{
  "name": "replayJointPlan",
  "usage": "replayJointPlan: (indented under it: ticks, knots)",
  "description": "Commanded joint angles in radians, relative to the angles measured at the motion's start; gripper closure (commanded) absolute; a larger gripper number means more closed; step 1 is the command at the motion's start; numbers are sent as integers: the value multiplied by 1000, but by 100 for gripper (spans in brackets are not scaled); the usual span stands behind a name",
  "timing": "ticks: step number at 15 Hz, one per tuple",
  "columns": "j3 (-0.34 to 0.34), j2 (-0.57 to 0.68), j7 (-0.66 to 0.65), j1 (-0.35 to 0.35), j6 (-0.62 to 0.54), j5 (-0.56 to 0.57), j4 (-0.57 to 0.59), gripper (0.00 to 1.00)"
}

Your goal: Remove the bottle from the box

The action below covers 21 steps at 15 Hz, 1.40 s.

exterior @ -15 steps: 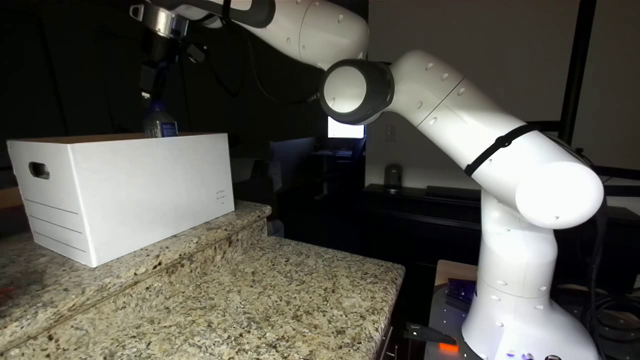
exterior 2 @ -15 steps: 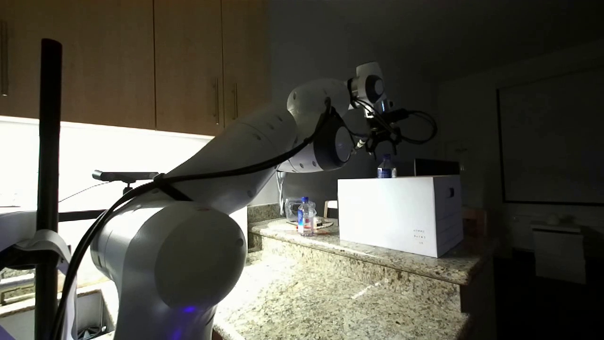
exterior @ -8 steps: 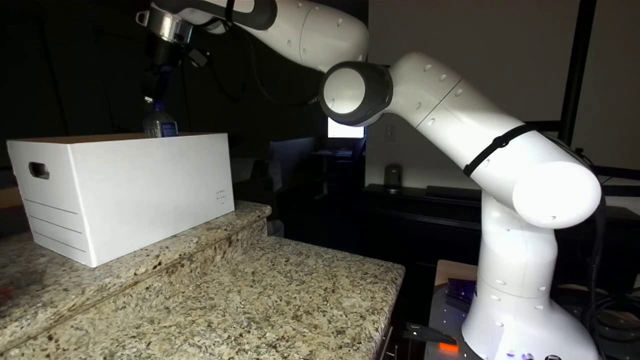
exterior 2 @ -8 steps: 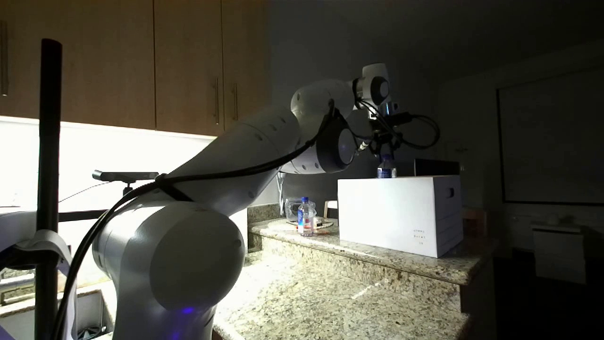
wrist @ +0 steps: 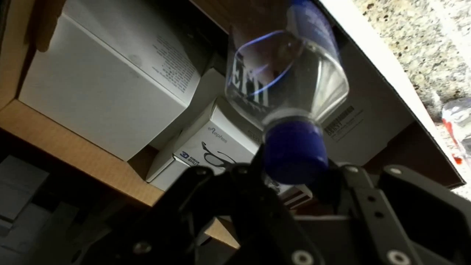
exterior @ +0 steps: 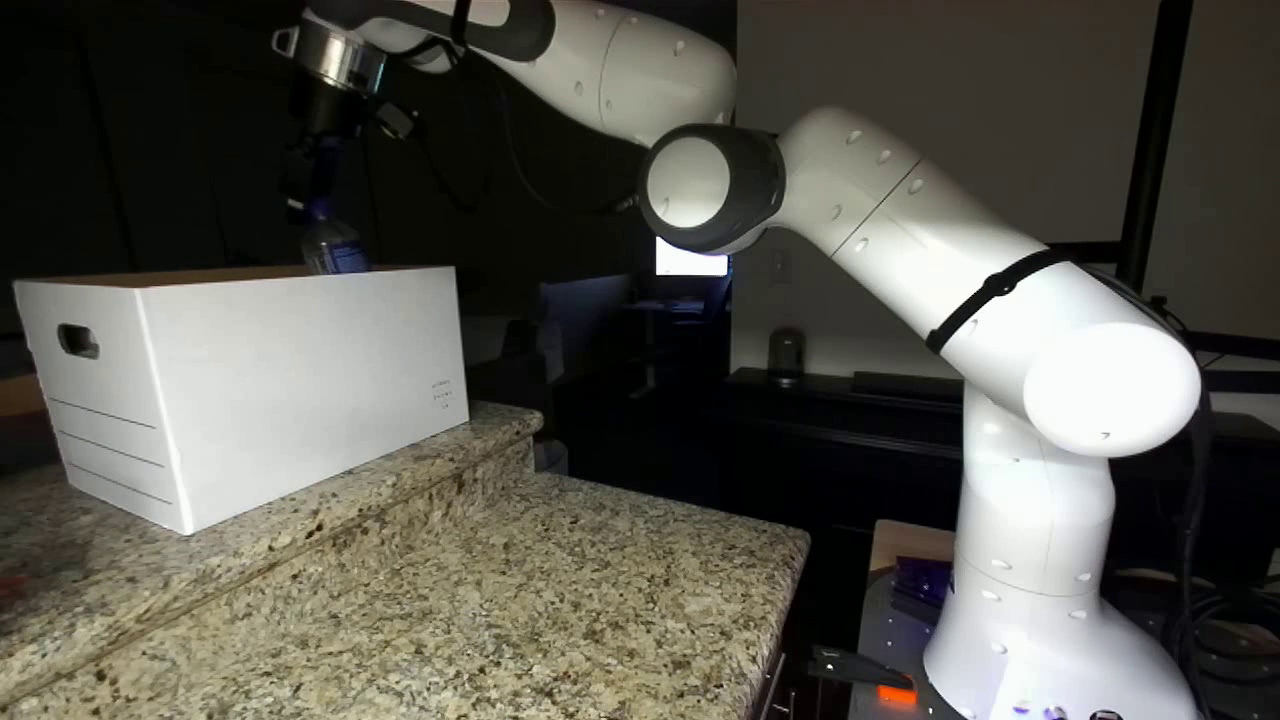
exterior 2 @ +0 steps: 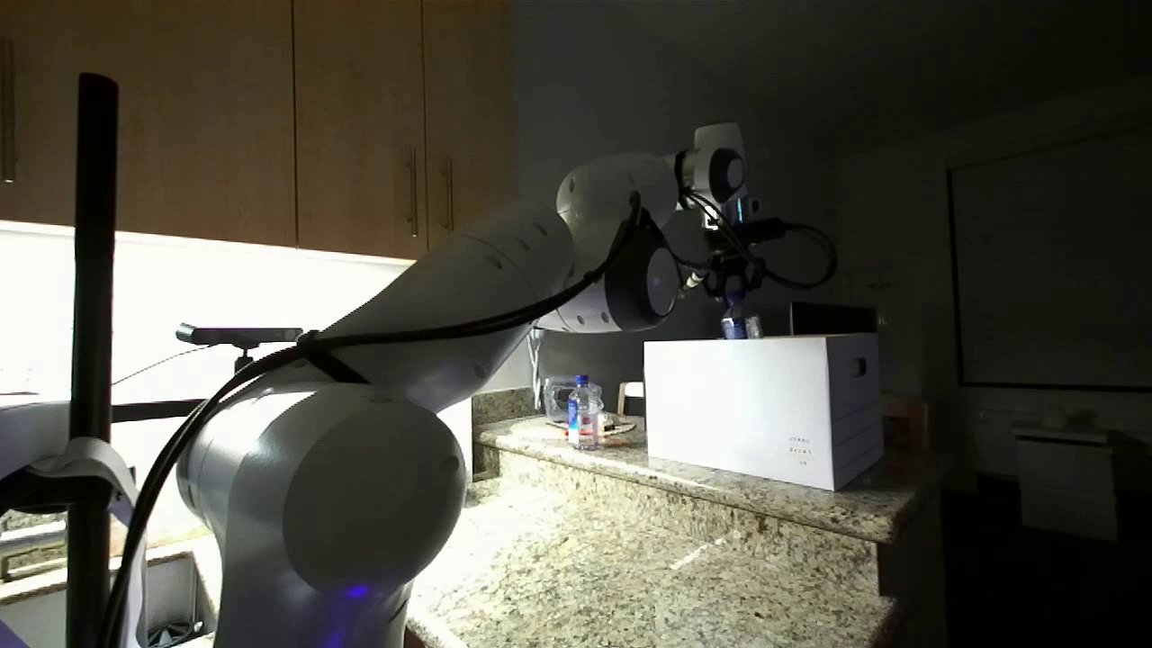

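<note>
Partly down in the white box (exterior: 300,400), the clear bottle (exterior: 340,255) pokes out, leaning toward eleven o'clock in an exterior view; its base is hidden. Clenched from above, the jaws grip it by the blue cap (wrist: 296,152). From that cap in the wrist view, a white carton (wrist: 92,92) sits inside the box at ten o'clock, and a glasses-printed carton (wrist: 220,141) at nine. Toward three o'clock, outside, a clear red-marked object (wrist: 460,116) shows in part. On the granite surface (exterior 2: 774,497) stand the box and, at its nine o'clock in an exterior view, an upright second bottle (exterior 2: 583,418).
</note>
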<state>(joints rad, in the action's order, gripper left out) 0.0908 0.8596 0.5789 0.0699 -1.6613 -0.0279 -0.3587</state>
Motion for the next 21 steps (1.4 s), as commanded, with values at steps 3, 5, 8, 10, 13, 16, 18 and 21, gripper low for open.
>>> replayJointPlan:
  ticks: [3, 5, 8, 10, 13, 16, 18, 21]
  knots:
    - [15, -25, -20, -7, 33, -19, -24, 94]
    - [14, -27, -21, -5, 35, -17, -22, 94]
    - [13, -32, -19, -3, 38, -14, -21, 68]
    - [12, -35, -20, -1, 41, -12, -21, 59]
    - [11, -41, -23, 0, 49, -11, -22, 39]
    - [11, -48, -29, -3, 64, -12, -23, 20]
    - [12, -52, -33, -7, 79, -15, -23, 7]
    - [14, -58, -42, -13, 98, -19, -21, 0]
